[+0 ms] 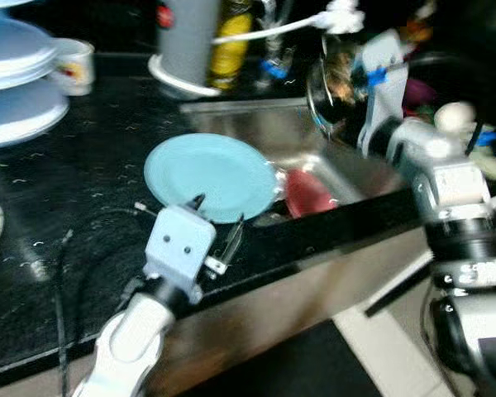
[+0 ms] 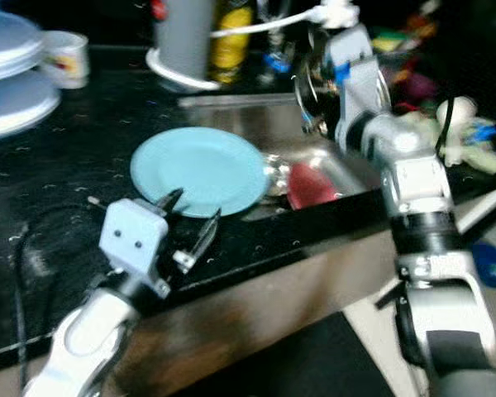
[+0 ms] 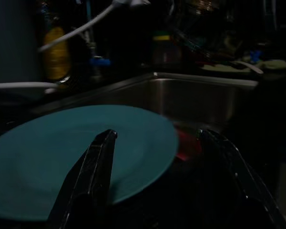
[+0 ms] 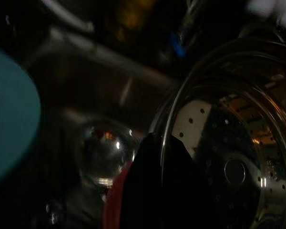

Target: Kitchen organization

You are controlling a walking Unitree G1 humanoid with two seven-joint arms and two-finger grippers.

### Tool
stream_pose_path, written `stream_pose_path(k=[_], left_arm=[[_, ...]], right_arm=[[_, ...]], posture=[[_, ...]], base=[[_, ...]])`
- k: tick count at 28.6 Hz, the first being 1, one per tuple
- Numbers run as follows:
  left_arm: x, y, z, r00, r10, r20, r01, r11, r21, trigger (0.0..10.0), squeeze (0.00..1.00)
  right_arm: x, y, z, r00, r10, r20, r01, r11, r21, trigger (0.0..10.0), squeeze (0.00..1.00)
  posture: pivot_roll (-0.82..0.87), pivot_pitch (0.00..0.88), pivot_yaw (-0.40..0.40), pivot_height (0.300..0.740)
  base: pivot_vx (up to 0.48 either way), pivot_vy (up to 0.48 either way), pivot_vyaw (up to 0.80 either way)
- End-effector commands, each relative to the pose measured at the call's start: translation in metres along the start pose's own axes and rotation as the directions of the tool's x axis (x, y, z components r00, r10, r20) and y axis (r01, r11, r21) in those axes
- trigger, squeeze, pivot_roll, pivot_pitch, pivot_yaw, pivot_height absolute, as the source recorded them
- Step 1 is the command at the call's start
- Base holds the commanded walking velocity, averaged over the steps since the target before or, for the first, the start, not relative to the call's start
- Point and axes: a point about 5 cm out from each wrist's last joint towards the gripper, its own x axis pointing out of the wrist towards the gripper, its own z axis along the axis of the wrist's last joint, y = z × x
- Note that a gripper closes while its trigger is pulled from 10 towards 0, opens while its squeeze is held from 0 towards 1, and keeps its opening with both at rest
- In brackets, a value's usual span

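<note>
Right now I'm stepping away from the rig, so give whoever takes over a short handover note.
Left gripper: open, empty, fingers at the near edge of the teal plate, which lies on the black counter overhanging the sink.
Right gripper: shut on the perforated steel dish, held upright above the sink.
Done: steel dish lifted.
Left: place the dish; deal with the teal plate and the red item in the sink.

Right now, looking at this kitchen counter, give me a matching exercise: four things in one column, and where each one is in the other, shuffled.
Things:
1. teal plate
2. red dish
3. perforated steel plate
4. white mug

Places:
A. down in the sink
B. held up above the sink in the right gripper
C. on the counter beside the stacked blue plates
D. on the counter edge, overhanging the sink, ahead of the left gripper

Pairs: 1-D, 2-A, 3-B, 4-C
</note>
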Motion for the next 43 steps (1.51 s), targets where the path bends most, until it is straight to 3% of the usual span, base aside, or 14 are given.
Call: stream_pose_path(k=[1,8,15,23,25,26,32,33,34,36,39,41,42,43], left_arm=[[-0.001,-0.001,0.003,1.000,0.006,0.014,-0.006,1.000,0.003,10.0,0.00],[0.000,0.000,0.006,1.000,0.021,0.024,-0.021,1.000,0.019,10.0,0.00],[0.000,0.001,0.007,0.999,0.025,0.027,-0.026,0.999,0.026,10.0,0.00],[-0.003,0.002,0.011,0.999,0.029,0.033,-0.030,0.999,0.036,10.0,0.00],[-0.004,0.003,0.012,0.999,0.029,0.031,-0.030,0.999,0.039,10.0,0.00],[-0.004,0.003,0.012,0.999,0.029,0.031,-0.031,0.999,0.041,10.0,0.00],[-0.004,0.003,0.012,0.999,0.032,0.028,-0.033,0.999,0.043,10.0,0.00],[-0.004,0.003,0.012,0.999,0.032,0.028,-0.033,0.999,0.043,10.0,0.00],[-0.003,0.003,0.012,0.999,0.032,0.028,-0.033,0.999,0.042,10.0,0.00],[-0.003,0.003,0.011,0.999,0.032,0.027,-0.033,0.999,0.042,10.0,0.00],[-0.003,0.003,0.011,0.999,0.032,0.026,-0.033,0.999,0.041,10.0,0.00],[-0.003,0.002,0.011,0.999,0.028,0.026,-0.029,0.999,0.038,10.0,0.00],[-0.003,0.002,0.011,0.999,0.028,0.026,-0.029,0.999,0.038,10.0,0.00],[-0.002,0.001,0.011,0.999,0.027,0.026,-0.028,0.999,0.037,10.0,0.00]], right_arm=[[0.005,0.004,0.003,1.000,0.006,0.008,-0.006,0.999,-0.047,10.0,0.00],[0.027,0.025,-0.034,0.993,0.029,-0.116,-0.035,0.998,-0.053,10.0,0.00],[0.034,0.032,-0.041,0.989,0.013,-0.150,-0.023,0.998,-0.065,10.0,0.00],[0.046,0.058,-0.057,0.969,0.077,-0.233,-0.094,0.993,-0.065,10.0,0.00],[0.049,0.063,-0.058,0.968,0.099,-0.232,-0.114,0.992,-0.053,10.0,0.72],[0.050,0.064,-0.057,0.969,0.102,-0.224,-0.116,0.992,-0.049,10.0,1.00],[0.052,0.056,-0.043,0.993,0.029,-0.115,-0.031,0.999,-0.016,10.0,1.00],[0.051,0.048,-0.037,0.998,-0.013,-0.066,0.016,0.999,0.046,10.0,1.00],[0.049,0.039,-0.033,0.998,-0.051,-0.027,0.054,0.988,0.144,10.0,0.00],[0.045,0.027,-0.030,0.996,-0.091,0.004,0.086,0.956,0.281,10.0,0.00],[0.044,0.023,-0.031,0.995,-0.102,0.006,0.094,0.939,0.331,10.0,0.00],[0.038,0.015,-0.040,0.994,-0.104,-0.010,0.095,0.863,0.497,10.0,0.00],[0.038,0.015,-0.040,0.994,-0.104,-0.010,0.095,0.863,0.497,10.0,0.00],[0.036,0.015,-0.045,0.997,-0.072,-0.012,0.065,0.801,0.596,10.0,0.00]], posture=[[0.13,0.023,-0.214,0.740],[0.14,0.032,-0.226,0.740],[0.14,0.034,-0.227,0.740],[0.16,0.058,-0.232,0.740],[0.16,0.060,-0.232,0.740],[0.16,0.060,-0.232,0.740],[0.16,0.060,-0.233,0.740],[0.16,0.059,-0.233,0.740],[0.16,0.056,-0.230,0.740],[0.16,0.055,-0.229,0.740],[0.16,0.055,-0.229,0.740],[0.15,0.050,-0.224,0.740],[0.15,0.050,-0.224,0.740],[0.15,0.050,-0.224,0.740]], base=[[0.000,0.000,0.00],[0.000,0.000,0.00],[0.000,0.000,0.00],[0.000,0.000,0.00],[0.000,0.000,0.00],[0.000,0.000,0.00],[0.000,0.000,0.00],[0.000,0.000,0.00],[0.000,0.000,0.00],[0.000,0.000,0.00],[0.000,0.000,0.00],[0.000,0.000,0.00],[0.000,0.000,0.00],[0.000,0.000,0.00]])
